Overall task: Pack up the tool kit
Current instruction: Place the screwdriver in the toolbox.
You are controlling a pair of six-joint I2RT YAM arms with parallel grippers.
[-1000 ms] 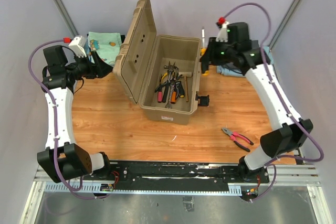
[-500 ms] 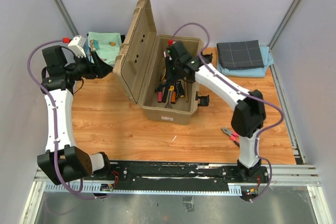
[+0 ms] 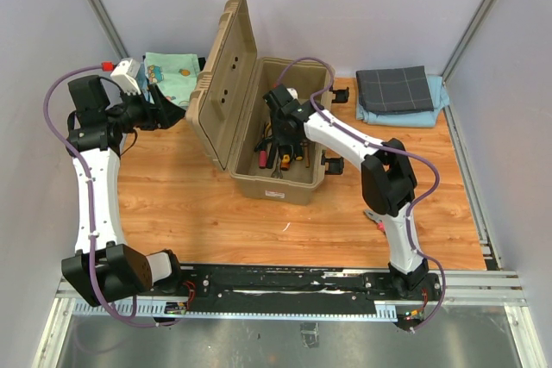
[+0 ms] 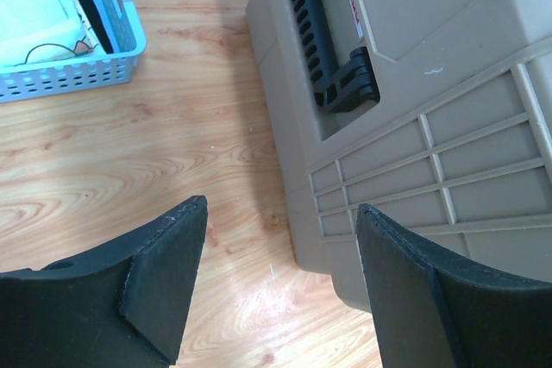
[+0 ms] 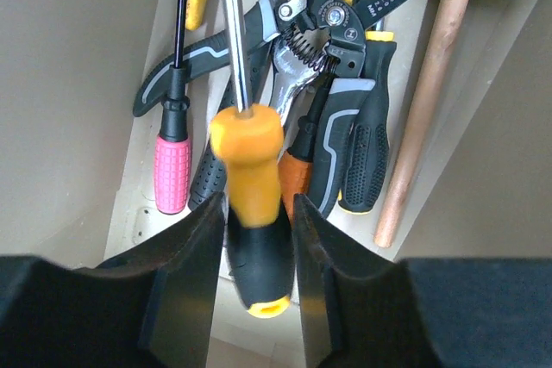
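The tan toolbox (image 3: 278,185) stands open mid-table with its lid (image 3: 222,84) upright on the left. Inside lie pliers (image 5: 345,152), a pink-handled screwdriver (image 5: 172,174) and a wooden hammer handle (image 5: 423,109). My right gripper (image 3: 278,122) reaches down into the box. An orange-and-black screwdriver (image 5: 248,148) sits between its jaws (image 5: 259,202), which stand slightly apart. The handle is blurred while everything else is sharp. My left gripper (image 4: 280,206) is open and empty beside the lid's outer face (image 4: 431,127), over bare wood. Red-handled pliers (image 3: 378,222) lie on the table, mostly hidden by the right arm.
A blue mesh basket (image 3: 172,71) with patterned cloth stands behind the left gripper, also in the left wrist view (image 4: 78,66). A folded dark grey cloth (image 3: 397,90) lies at the back right. A black latch (image 3: 334,164) sticks out on the toolbox's right side.
The right arm swung from the back right into the toolbox, carrying the screwdriver. Its jaws have since widened a little around the handle. The left arm has not moved.
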